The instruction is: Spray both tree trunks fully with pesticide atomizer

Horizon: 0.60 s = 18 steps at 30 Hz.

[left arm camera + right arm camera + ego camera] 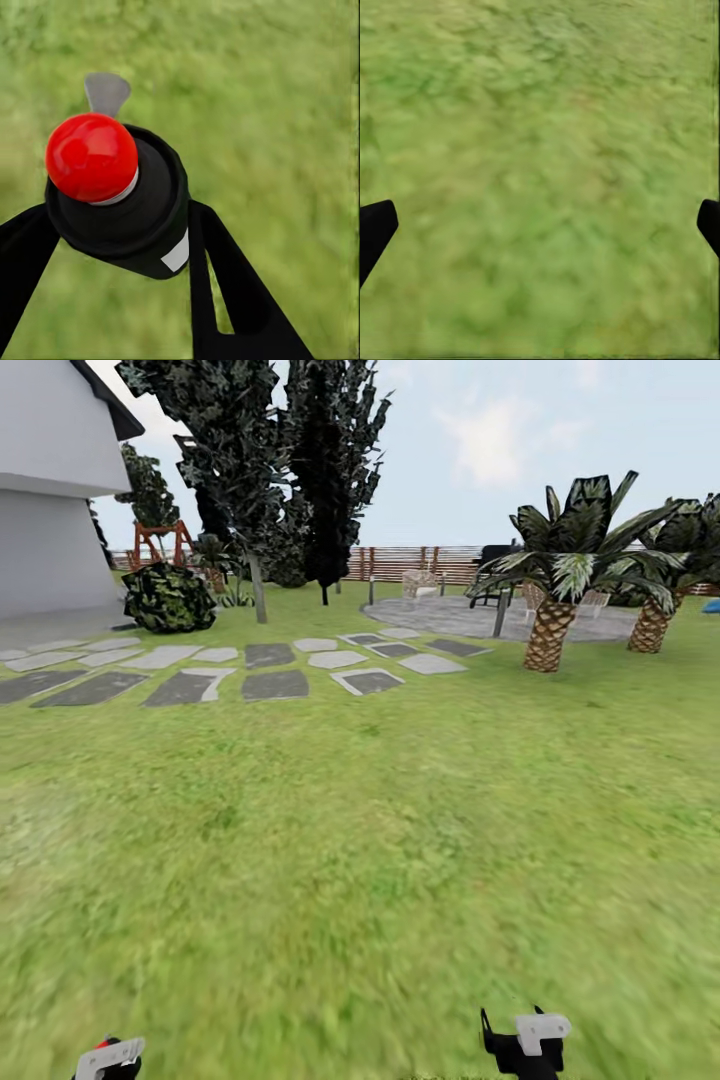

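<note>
The pesticide atomizer (pixel 120 196) is a black bottle with a red ball top and a grey trigger tab. My left gripper (pixel 124 225) is shut on it, one black finger (pixel 225 285) on each side of its body. In the head view the left gripper (pixel 108 1060) sits at the bottom left corner with a red bit of the atomizer (pixel 103 1045) showing on top. My right gripper (pixel 525 1045) hangs low at the bottom right, and the right gripper (pixel 540 225) is open over bare grass with nothing between its fingers. The trees and their trunks are in view.
Lawn stretches ahead. Grey stepping stones (pixel 270 665) cross the middle left toward a white house (pixel 50 510). A dark bush (pixel 168 598) and thin-trunked dark trees (pixel 255 480) stand behind them. Two short palms (pixel 550 630) flank a paved patio (pixel 470 618) before a slat fence (pixel 400 560).
</note>
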{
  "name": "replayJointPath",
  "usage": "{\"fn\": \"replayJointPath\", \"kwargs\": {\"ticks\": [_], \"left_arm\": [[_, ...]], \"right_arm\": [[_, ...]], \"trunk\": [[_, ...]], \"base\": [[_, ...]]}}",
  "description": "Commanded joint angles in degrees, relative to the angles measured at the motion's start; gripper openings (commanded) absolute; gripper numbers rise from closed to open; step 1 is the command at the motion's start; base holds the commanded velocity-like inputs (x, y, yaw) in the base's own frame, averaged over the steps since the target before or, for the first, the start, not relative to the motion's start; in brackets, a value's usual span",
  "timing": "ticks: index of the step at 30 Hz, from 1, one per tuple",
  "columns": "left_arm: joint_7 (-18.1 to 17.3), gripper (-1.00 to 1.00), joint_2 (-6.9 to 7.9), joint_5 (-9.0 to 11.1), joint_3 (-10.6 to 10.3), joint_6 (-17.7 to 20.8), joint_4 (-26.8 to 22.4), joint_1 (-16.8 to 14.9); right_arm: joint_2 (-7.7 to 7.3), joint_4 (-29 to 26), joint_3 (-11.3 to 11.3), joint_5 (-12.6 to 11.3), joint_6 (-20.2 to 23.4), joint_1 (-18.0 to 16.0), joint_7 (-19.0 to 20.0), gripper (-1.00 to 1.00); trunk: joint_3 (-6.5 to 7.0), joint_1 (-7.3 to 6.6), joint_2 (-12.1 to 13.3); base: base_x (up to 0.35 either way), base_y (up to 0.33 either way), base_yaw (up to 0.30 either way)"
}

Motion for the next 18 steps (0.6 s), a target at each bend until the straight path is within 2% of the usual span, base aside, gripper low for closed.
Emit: {"fn": "replayJointPath", "kwargs": {"ticks": [1,18], "left_arm": [[-0.6,-1.0,0.02,0.6,0.2,-0.1,0.0,0.0],[-0.6,-1.0,0.02,0.6,0.2,-0.1,0.0,0.0]], "right_arm": [[0.01,0.1,-0.2,0.6,-0.2,-0.1,-0.4,1.0],[0.01,0.1,-0.2,0.6,-0.2,-0.1,-0.4,1.0]], "trunk": [[-0.05,-0.01,0.0],[-0.05,-0.01,0.0]], "base": [[0.0,-0.27,-0.3],[0.0,-0.27,-0.3]]}}
